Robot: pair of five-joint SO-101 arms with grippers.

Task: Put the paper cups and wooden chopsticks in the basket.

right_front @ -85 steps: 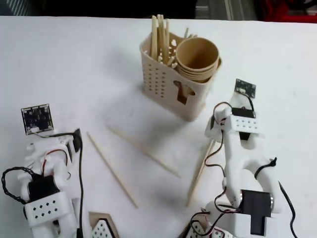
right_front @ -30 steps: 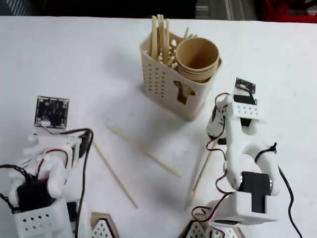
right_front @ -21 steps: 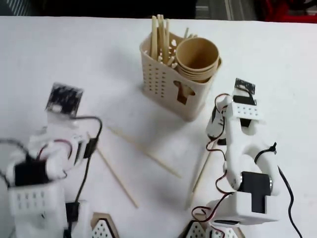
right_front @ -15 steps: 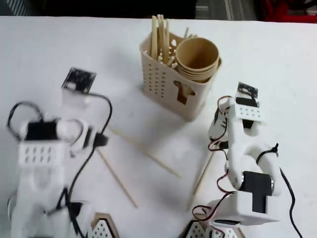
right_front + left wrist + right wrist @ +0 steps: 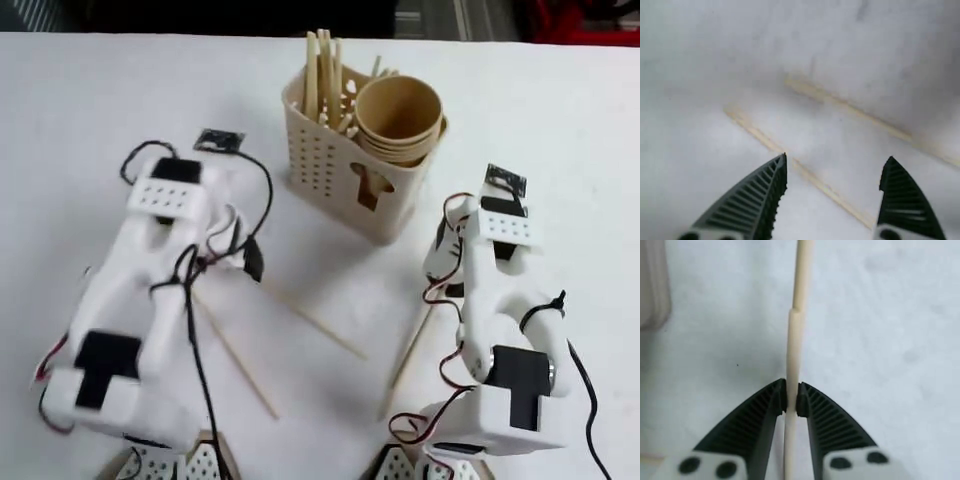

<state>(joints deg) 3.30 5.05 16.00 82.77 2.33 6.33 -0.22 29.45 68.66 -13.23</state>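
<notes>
The cream basket (image 5: 322, 158) stands at the table's back middle. Stacked paper cups (image 5: 400, 112) and several wooden chopsticks (image 5: 322, 68) are in it. Three loose chopsticks lie in front of it. My right gripper (image 5: 791, 390) is shut on the right one (image 5: 801, 290), low over the table; in the high view that chopstick (image 5: 405, 365) runs out from under the right gripper (image 5: 440, 290). My left gripper (image 5: 835, 160) hangs open above the other two chopsticks (image 5: 765, 140) (image 5: 855, 112). From above, the left gripper (image 5: 240, 268) is at their far ends (image 5: 235, 355) (image 5: 315, 320).
The left arm (image 5: 150, 270) stretches across the table's left half, and the right arm (image 5: 490, 300) stands just right of the basket. Both arm bases (image 5: 470, 440) sit at the front edge. The basket's wall is close to the right gripper.
The left arm has swung up from the front left corner and out over the two loose chopsticks. The right arm has barely shifted, staying on its chopstick.
</notes>
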